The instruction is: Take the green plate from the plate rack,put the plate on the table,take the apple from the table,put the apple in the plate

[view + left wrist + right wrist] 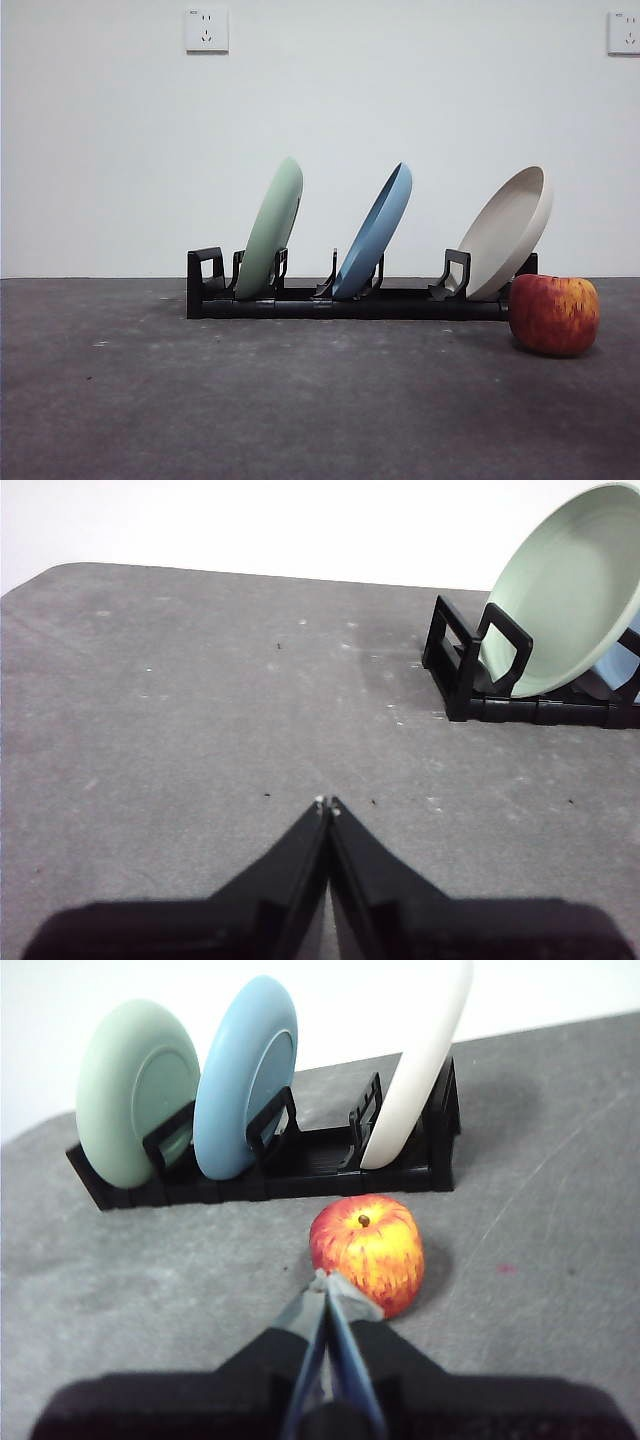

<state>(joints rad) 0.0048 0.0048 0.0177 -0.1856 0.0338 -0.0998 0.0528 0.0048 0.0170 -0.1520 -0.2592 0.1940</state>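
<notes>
The green plate [272,228] stands tilted in the left slot of the black plate rack [300,302]; it also shows in the left wrist view [568,590] and the right wrist view [135,1090]. The red-yellow apple [554,314] sits on the dark grey table [300,400] by the rack's right end. My left gripper [327,804] is shut and empty above bare table, well short of the rack [470,670]. My right gripper [328,1280] is shut and empty, just in front of the apple [368,1250]. Neither arm shows in the front view.
A blue plate [374,232] stands in the rack's middle slot and a beige plate [508,230] in its right slot, both tilted. A white wall with two sockets [206,30] is behind the table.
</notes>
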